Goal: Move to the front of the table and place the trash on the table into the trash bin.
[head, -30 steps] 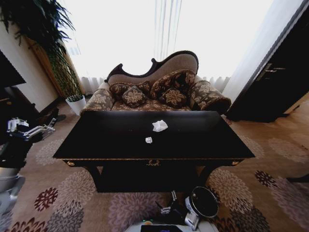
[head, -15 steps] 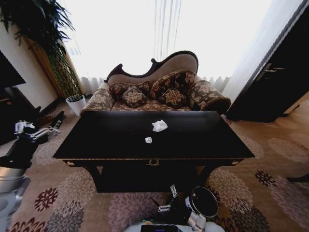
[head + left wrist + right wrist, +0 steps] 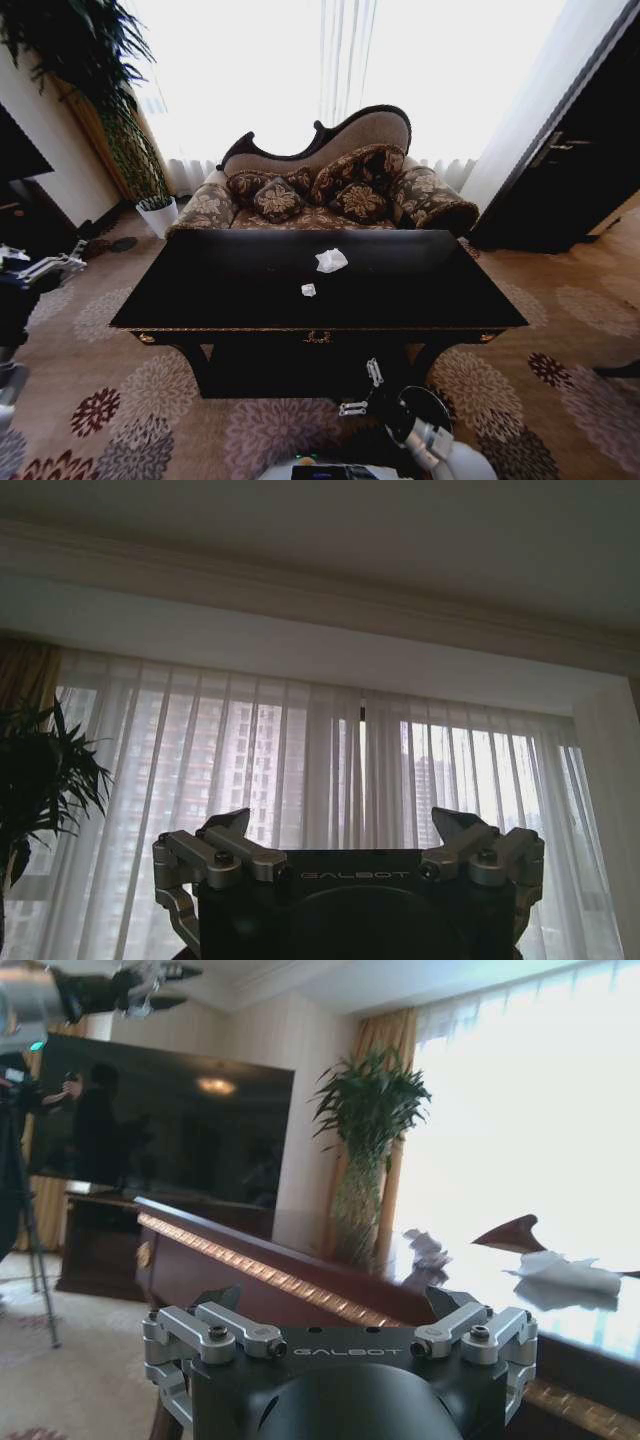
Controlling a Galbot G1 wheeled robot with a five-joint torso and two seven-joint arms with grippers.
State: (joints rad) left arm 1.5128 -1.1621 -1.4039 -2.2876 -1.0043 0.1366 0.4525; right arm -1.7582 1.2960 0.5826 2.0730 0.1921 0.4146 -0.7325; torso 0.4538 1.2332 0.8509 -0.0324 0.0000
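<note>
Black and glossy, the large rectangular wooden table (image 3: 400, 290) stands squarely in front of the robot, a small gold ornament (image 3: 318, 337) at the middle of its front edge and a patterned brown sofa (image 3: 330, 190) right behind it. Two pieces of trash lie on the tabletop near its centre: a crumpled white tissue (image 3: 331, 261) toward the sofa side and a tiny white scrap (image 3: 308, 290) a little nearer the robot, apart from each other. The small round dark trash bin (image 3: 432, 405) sits on the flowered carpet (image 3: 120, 400) below the table's front, to the right. The right gripper (image 3: 361, 391) is low in front of the table, just left of the bin, its fingers spread apart and holding nothing; its wrist camera looks along the table's gold-trimmed edge toward the tissue (image 3: 562, 1272). The left gripper (image 3: 45, 264) is raised far out to the left, well away from the table, fingers likewise parted and empty, its wrist camera facing the sheer white curtains (image 3: 330, 770).
</note>
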